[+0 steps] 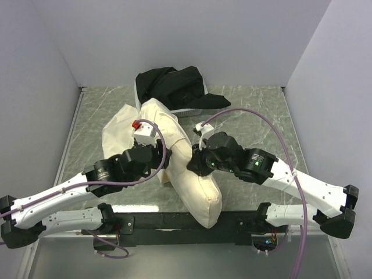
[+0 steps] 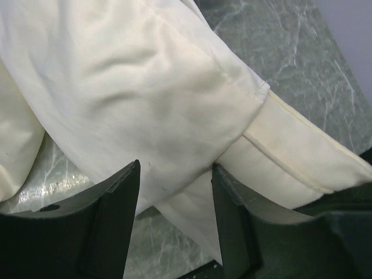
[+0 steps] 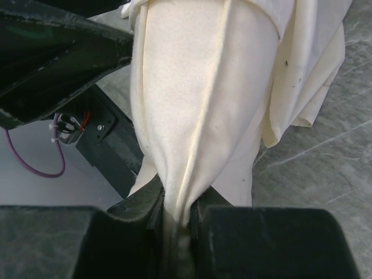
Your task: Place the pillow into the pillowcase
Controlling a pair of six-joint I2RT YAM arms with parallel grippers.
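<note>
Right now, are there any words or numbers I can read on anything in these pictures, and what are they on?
No text can be read in any view.
The pillowcase: plain cream cloth, no print showing.
The black cloth heap: no label showing.
The small red part on the left arm: too small to tell whether it bears any marking.

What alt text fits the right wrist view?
The right end effector is pinched shut on a bunched fold of cream fabric that rises up the frame. Green marbled table shows at right, a purple cable at lower left.
</note>
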